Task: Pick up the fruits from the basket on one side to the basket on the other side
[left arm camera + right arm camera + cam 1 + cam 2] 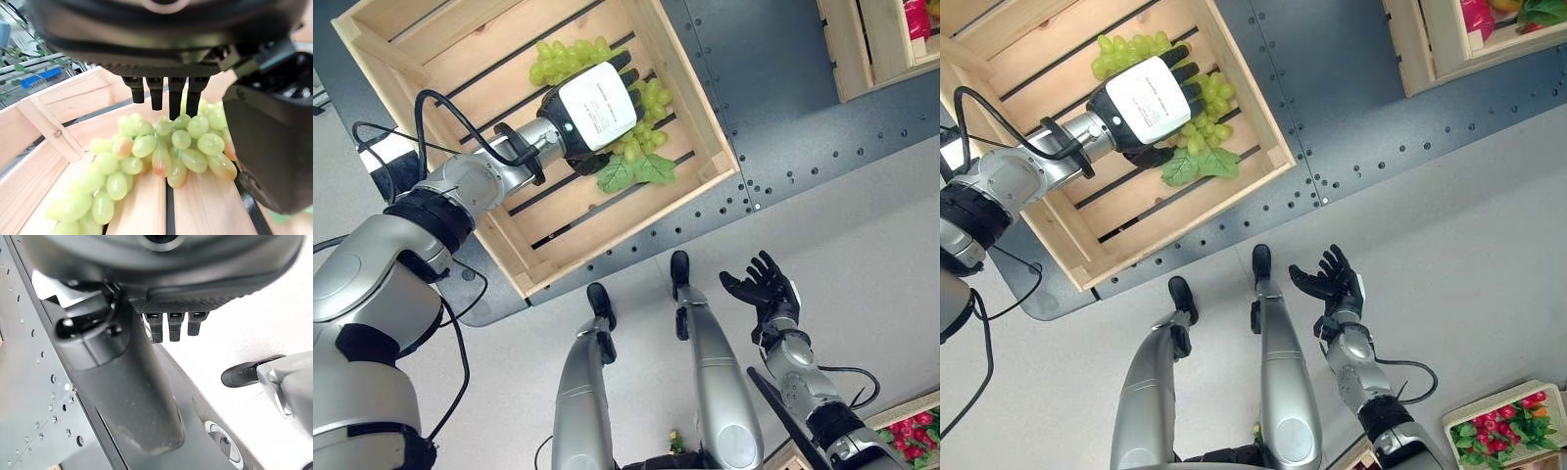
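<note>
Grapes (pixel 646 108) lie in the wooden crate (pixel 695 98) under the left hand (pixel 597 106), fingers (pixel 168 90) straight above them, not yet closed; next, curl and lift. Right hand (pixel 764 289) idles, spread.

Grapes (pixel 646 108): green bunch with leaves, lying on the slatted bottom.
Basket (pixel 700 98): light wooden crate holding the grapes.
</note>
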### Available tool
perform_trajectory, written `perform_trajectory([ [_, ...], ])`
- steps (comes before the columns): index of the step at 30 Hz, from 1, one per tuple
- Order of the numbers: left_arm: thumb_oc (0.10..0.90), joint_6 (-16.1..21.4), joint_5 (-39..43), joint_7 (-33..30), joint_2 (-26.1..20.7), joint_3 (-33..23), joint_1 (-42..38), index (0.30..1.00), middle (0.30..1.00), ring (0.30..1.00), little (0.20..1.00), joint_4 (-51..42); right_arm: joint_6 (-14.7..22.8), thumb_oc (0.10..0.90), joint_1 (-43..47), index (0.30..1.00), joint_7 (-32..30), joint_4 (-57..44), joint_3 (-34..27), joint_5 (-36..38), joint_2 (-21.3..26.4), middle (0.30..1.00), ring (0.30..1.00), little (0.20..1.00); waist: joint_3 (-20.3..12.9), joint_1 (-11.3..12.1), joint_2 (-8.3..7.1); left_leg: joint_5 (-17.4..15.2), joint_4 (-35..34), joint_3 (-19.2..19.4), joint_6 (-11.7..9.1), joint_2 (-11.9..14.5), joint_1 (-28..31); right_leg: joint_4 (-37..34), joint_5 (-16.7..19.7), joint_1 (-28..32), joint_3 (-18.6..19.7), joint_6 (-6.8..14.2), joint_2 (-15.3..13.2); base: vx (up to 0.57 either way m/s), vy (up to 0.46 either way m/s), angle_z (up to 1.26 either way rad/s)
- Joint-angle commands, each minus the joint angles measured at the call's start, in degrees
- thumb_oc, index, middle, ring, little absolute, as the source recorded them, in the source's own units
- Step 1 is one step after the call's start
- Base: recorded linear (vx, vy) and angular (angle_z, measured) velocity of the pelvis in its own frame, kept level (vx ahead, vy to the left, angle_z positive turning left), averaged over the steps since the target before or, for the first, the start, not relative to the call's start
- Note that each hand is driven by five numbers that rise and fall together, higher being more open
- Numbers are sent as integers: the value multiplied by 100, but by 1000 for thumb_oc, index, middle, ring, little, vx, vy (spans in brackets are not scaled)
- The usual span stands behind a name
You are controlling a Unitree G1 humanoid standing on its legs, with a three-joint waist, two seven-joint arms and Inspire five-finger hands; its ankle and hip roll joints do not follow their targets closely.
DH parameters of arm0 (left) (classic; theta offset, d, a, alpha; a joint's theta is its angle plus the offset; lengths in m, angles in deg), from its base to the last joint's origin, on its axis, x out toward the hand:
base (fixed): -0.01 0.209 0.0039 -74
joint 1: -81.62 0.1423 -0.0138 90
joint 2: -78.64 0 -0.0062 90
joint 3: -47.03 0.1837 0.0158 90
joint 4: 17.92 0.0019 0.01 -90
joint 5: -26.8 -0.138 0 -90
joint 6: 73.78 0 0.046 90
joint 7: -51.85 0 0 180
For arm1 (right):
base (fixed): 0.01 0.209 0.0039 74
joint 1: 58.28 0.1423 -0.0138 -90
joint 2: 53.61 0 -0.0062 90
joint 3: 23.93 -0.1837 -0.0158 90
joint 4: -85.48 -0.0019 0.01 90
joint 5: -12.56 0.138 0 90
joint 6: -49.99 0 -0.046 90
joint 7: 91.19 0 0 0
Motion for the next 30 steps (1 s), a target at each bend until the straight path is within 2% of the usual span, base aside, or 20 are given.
perform_trajectory([
  [1,800,-891,596,-987,-301,-511,-431,900,900,900,900,224,415,800,-255,900,97,-482,-140,88,78,900,900,900,-62,37,-82,70,-363,463,250,-80,116,120,-206,272,46,-62,296,0,0,0],
  [4,800,-1040,631,-1468,-287,-736,-346,900,900,900,900,396,399,800,-297,900,78,-563,-105,72,68,900,900,900,-62,42,-110,65,-350,453,247,-89,85,118,-206,254,27,-80,311,0,0,0],
  [7,800,-1128,643,-1542,-186,-905,-283,900,900,900,900,536,357,800,-282,900,49,-616,-66,36,43,900,900,900,-62,41,-124,64,-360,435,247,-111,63,133,-216,223,15,-91,318,0,0,0],
  [18,800,-1041,589,-1614,-3,-1004,-260,900,900,900,900,614,277,800,-245,900,-71,-672,-22,-72,45,900,900,900,-62,-14,-103,48,-355,493,262,-154,3,170,-224,113,44,-106,331,0,0,0],
  [25,800,-696,530,-1394,103,-851,-409,900,900,900,900,672,244,800,-210,900,-110,-638,-16,-36,43,900,900,900,-62,-62,-101,18,-273,535,269,-149,-97,218,-207,-1,71,-95,334,11,0,-1],
  [26,800,-552,542,-1235,124,-798,-445,900,900,900,900,657,225,800,-227,900,-124,-650,-27,-26,46,900,900,900,-62,-80,-91,8,-271,557,277,-146,-101,230,-206,-23,84,-88,336,42,0,-3],
  [28,800,-494,490,-1042,140,-735,-468,900,900,900,900,645,222,800,-225,900,-114,-631,-36,-2,55,900,900,900,-62,-91,-86,3,-259,567,282,-148,-112,241,-200,-42,94,-86,340,36,-2,-2],
  [30,800,-197,437,-658,164,-628,-501,900,900,900,900,618,233,800,-220,900,-106,-607,-44,28,58,900,900,900,-62,-111,-81,-6,-233,585,287,-149,-155,249,-188,-92,101,-80,344,16,-3,-1],
])
